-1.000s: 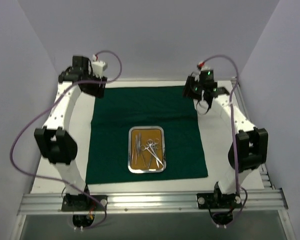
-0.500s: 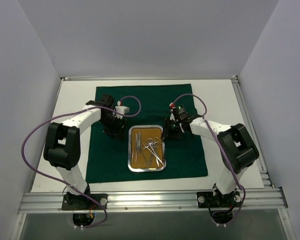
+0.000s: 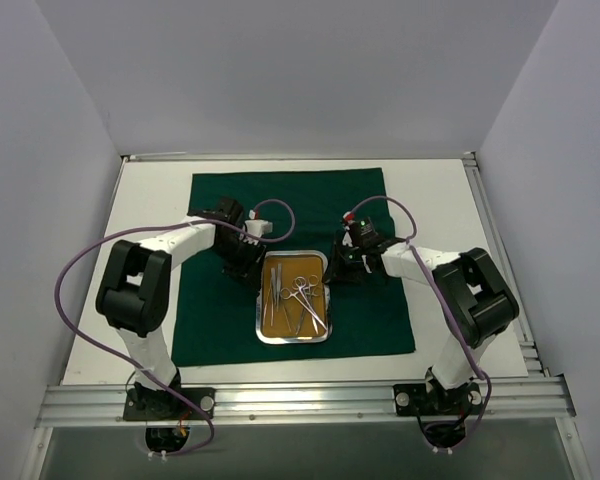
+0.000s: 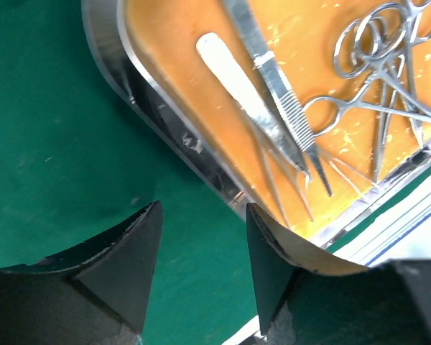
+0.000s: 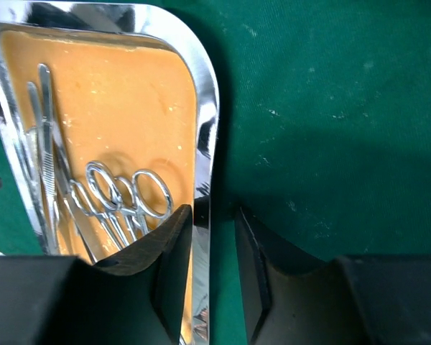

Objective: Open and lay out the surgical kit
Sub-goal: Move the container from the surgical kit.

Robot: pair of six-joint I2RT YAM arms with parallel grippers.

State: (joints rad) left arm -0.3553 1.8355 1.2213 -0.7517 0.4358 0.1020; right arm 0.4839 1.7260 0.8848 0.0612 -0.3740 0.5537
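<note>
Green cloth wrap [image 3: 210, 320] is spread flat on the desk [image 3: 440, 200], so I judge the opening step done and the layout step in hand. Steel tray [image 3: 260, 300] sits near the cloth's front-centre, with both clamps [image 3: 305, 295] and both tweezers [image 3: 276, 290] inside on the orange liner.

Right end effector [image 5: 212, 215] straddles the tray's right rim, one finger inside and one over the cloth. Jaws are narrow, I see a gap on the outer side, nothing pinched yet. Left end effector [image 4: 202, 212] is released, over cloth just beside the left rim, holding nothing.

Next move, my read: grip the rim square, or go in for an instrument. Tweezers lie flat, so it needs a low, shallow pick.

Room: wide bare cloth beyond the tray, narrower strips either side. Cloth's near edge is close to the tray.
</note>
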